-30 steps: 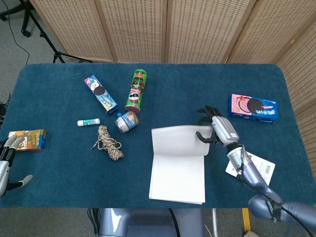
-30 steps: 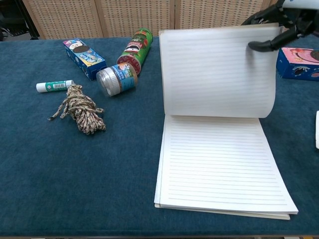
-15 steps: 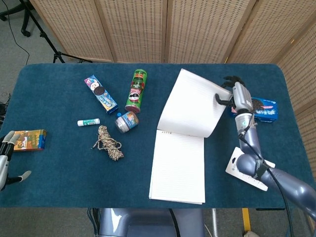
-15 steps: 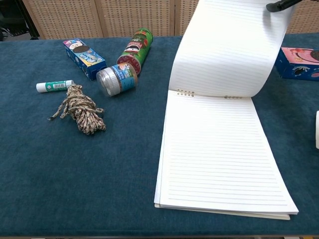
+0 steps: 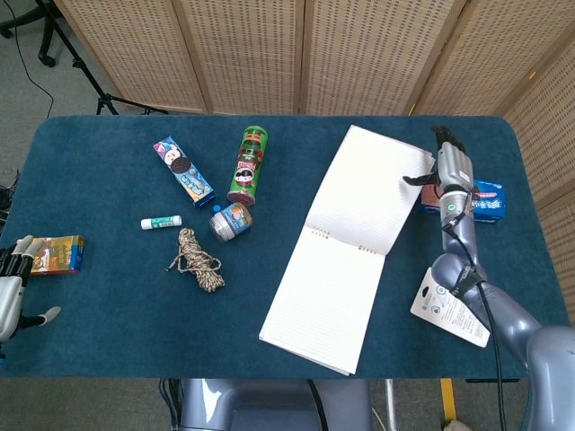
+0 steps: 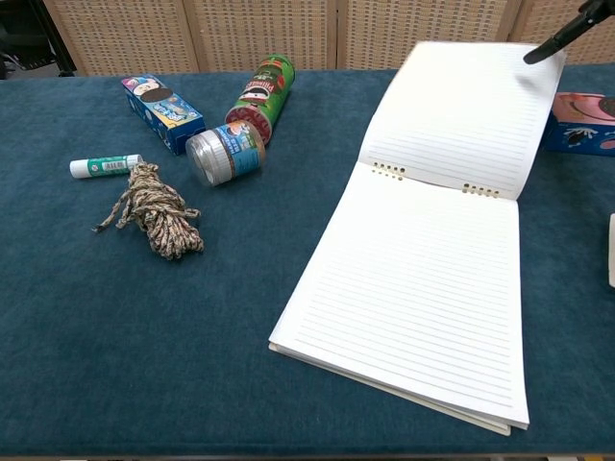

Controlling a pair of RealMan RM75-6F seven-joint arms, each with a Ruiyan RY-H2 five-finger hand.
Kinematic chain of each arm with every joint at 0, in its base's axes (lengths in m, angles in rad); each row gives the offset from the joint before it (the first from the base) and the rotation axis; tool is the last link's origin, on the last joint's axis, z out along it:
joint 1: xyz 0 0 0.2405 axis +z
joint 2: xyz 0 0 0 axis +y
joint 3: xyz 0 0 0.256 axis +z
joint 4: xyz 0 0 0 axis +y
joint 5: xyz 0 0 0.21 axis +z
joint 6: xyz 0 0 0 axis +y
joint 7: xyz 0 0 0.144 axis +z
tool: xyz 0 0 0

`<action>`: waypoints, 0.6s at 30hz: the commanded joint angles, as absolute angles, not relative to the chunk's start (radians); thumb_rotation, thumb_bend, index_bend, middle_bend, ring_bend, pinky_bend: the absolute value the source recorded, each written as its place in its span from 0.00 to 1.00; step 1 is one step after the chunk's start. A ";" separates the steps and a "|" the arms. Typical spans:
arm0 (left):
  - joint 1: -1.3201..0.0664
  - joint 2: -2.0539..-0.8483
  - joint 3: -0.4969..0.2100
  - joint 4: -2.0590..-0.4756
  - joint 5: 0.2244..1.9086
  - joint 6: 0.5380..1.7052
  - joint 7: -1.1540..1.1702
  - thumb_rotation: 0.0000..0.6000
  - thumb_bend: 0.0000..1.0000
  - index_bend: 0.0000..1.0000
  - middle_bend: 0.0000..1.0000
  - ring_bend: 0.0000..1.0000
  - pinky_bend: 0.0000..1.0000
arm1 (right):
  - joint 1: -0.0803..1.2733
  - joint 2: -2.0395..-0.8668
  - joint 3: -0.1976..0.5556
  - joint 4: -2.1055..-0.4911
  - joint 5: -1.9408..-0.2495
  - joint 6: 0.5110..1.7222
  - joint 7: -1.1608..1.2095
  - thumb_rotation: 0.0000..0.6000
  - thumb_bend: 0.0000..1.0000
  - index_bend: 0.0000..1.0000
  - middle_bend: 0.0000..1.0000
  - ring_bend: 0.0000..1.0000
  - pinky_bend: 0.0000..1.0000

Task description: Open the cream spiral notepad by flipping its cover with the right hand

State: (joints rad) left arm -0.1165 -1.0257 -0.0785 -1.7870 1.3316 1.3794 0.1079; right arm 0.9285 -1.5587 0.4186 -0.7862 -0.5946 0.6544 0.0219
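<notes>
Notepad (image 5: 346, 247) open flat, flipped cover's far corner touched by right hand (image 5: 449, 171)

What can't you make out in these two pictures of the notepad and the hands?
- Right hand: in the chest view only a dark fingertip shows at the top right corner; the frame cuts off the rest.
- Whether it pinches the flipped cover or only touches it: too small in the head view.
- Left hand: cut by the left edge of the head view, absent from the chest view.
</notes>
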 commanded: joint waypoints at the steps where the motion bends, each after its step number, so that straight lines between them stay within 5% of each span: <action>1: -0.112 -1.021 -0.074 -1.788 1.346 1.390 0.097 1.00 0.00 0.00 0.00 0.00 0.00 | 0.836 -1.466 0.382 -1.007 -0.771 0.770 0.077 1.00 0.00 0.00 0.00 0.00 0.00; 9: -0.083 -1.009 -0.046 -1.791 1.429 1.449 0.060 1.00 0.00 0.00 0.00 0.00 0.00 | 0.621 -1.252 0.228 -1.396 -1.120 1.008 0.112 1.00 0.00 0.00 0.00 0.00 0.00; 18: -0.063 -1.010 -0.031 -1.788 1.484 1.495 0.055 1.00 0.00 0.00 0.00 0.00 0.00 | 0.428 -1.192 0.046 -1.472 -1.418 1.291 0.051 1.00 0.00 0.00 0.00 0.00 0.00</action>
State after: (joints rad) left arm -0.0645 -1.0082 -0.0312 -1.7896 1.4815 1.4915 0.0508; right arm 0.4942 -1.2217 0.1099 -1.4436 -1.3450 1.2135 0.0794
